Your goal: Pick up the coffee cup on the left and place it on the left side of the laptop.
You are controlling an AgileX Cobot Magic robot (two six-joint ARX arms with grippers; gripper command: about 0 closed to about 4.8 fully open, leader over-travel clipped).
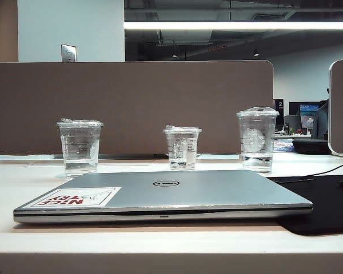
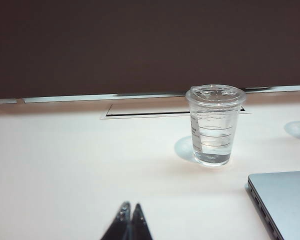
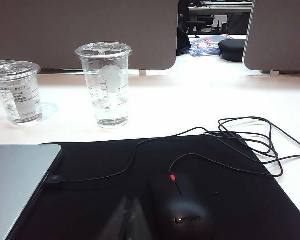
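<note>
Cup waited, untouched

Left claw (image 2: 130,217) hung low over the surface (image 2: 65,165), tips pressed together, holding nothing. It needed to open wide first, then go straight to the coffee cup (image 2: 215,125) standing beyond the laptop (image 2: 285,200) corner. Right claw (image 3: 126,220) looked closed too, above a black mouse (image 3: 182,207). Farther back, a small cup (image 1: 182,147) and a tall cup (image 1: 256,138) stood well apart.

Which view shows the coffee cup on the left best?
The left wrist view: the coffee cup stands whole and unobstructed, lid and black measuring lines clear, beyond the shut left gripper. The exterior view shows it smaller, behind the laptop. The right wrist view misses it.
</note>
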